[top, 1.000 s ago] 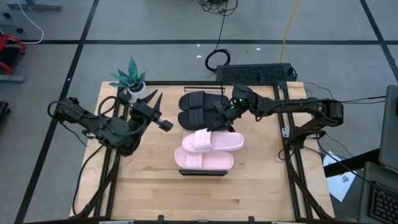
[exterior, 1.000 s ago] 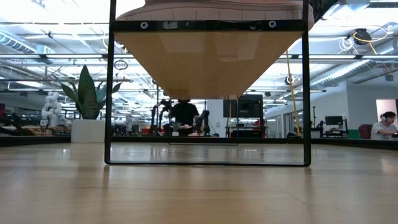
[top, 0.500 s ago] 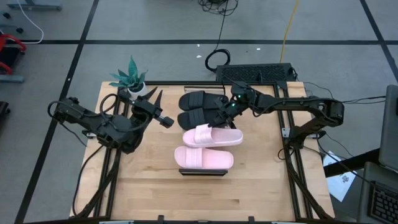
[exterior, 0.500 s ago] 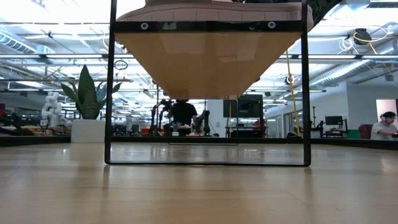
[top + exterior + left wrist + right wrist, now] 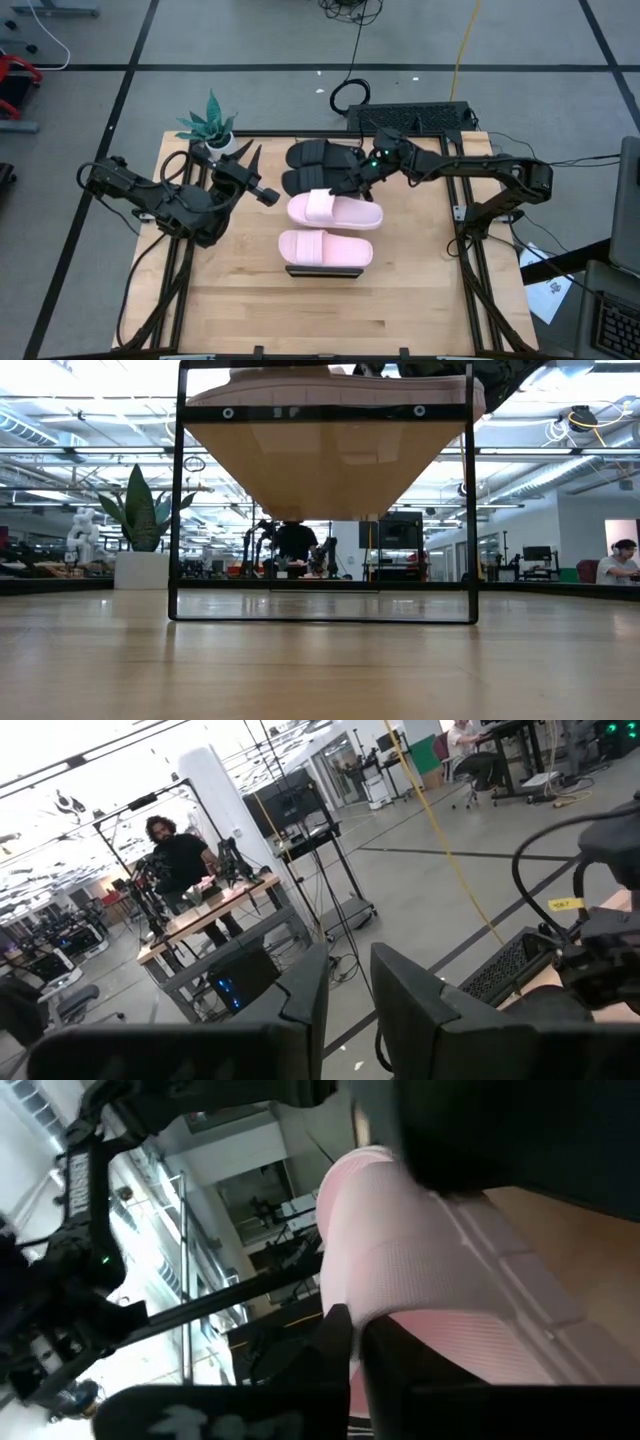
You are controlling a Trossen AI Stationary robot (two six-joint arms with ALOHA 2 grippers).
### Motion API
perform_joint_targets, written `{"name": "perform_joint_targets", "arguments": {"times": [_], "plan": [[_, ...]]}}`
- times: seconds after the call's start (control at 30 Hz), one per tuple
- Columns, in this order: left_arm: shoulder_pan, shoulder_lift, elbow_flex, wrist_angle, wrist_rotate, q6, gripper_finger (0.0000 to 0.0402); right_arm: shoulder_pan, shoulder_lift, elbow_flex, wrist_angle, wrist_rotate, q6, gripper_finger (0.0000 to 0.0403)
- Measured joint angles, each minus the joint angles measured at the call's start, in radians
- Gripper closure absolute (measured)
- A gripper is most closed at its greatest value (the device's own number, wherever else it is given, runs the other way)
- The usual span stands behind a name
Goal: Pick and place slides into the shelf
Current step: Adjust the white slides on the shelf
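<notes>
Two black slides (image 5: 318,168) and two pink slides lie side by side on the shelf, whose dark near edge (image 5: 325,272) shows below them. My right gripper (image 5: 351,185) is shut on the farther pink slide (image 5: 335,210), between it and the nearer black slide. The nearer pink slide (image 5: 325,247) lies flat, sole down. In the low view the shelf (image 5: 325,460) stands on thin dark legs with a pink sole (image 5: 330,380) on top. My left gripper (image 5: 264,196) waits left of the shelf, raised, fingers slightly apart (image 5: 350,1010). My right gripper holds the farther pink slide by the edge of its strap, pinched between the two fingers (image 5: 335,1345). The fingers come slanting down from the table's far right. The slide lies flat on the shelf, lengthwise left to right.
A potted plant (image 5: 213,135) stands at the table's far left corner. A black keyboard-like unit (image 5: 410,117) lies just past the far edge. Bare tabletop (image 5: 300,315) stretches on the near side of the shelf. A person (image 5: 185,855) shows in the room.
My right gripper moved toward the table's far edge, staying shut. The farther pink slide, which lay tilted over the nearer pink one, now lies flat beside the black slide, farther left and toward the far edge. The shelf shifted a little with it.
</notes>
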Motion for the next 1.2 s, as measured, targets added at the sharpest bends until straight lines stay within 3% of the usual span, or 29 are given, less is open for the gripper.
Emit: {"name": "perform_joint_targets", "arguments": {"times": [0.3, 0.63, 0.97, 1.2], "plan": [[0.0, 0.0, 0.0, 0.0, 0.0, 0.0, 0.0321, 0.014, 0.0, 0.029, -0.035, -0.027, -0.068, 0.0403], [0.0, 0.0, 0.0, 0.0, 0.001, -0.006, 0.0321, 0.046, -0.001, 0.03, 0.065, -0.078, -0.034, 0.0403], [0.0, 0.0, 0.0, -0.001, 0.002, -0.023, 0.0321, 0.028, -0.001, 0.03, 0.052, -0.076, -0.055, 0.0403], [0.0, 0.0, 0.0, -0.001, 0.002, -0.023, 0.0321, 0.034, -0.001, 0.03, -0.047, -0.056, -0.148, 0.0403]]}}
